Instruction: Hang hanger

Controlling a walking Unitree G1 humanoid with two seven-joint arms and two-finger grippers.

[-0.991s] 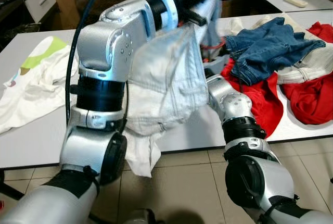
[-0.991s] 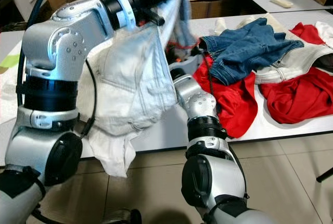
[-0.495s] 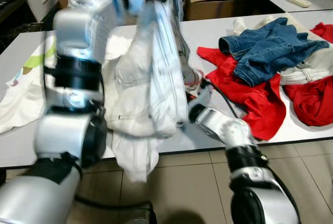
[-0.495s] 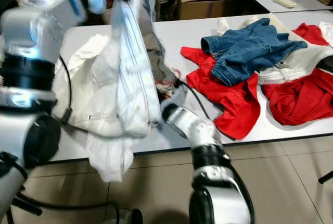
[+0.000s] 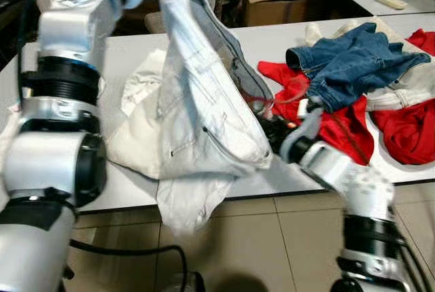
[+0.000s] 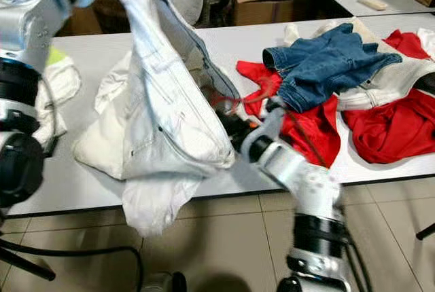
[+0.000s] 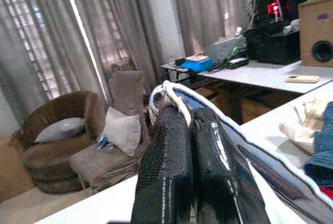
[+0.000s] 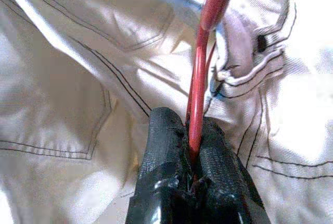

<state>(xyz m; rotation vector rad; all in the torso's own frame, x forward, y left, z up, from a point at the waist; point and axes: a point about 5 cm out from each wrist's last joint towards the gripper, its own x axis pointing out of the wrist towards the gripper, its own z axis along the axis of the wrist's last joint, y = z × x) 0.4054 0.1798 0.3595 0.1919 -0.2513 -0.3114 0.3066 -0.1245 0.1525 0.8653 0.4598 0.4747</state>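
Left gripper raised high above the table's far-left part, fingers pressed together on the waistband of pale jeans; jeans hang down past the near edge. Right gripper at the jeans' right side, near the near edge, pinching a thin red hanger. Blue jeans and red garments heaped toward the right edge.

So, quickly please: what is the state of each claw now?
Left claw: closed on the white denim garment, held up high.
Right claw: closed on the red hanger.
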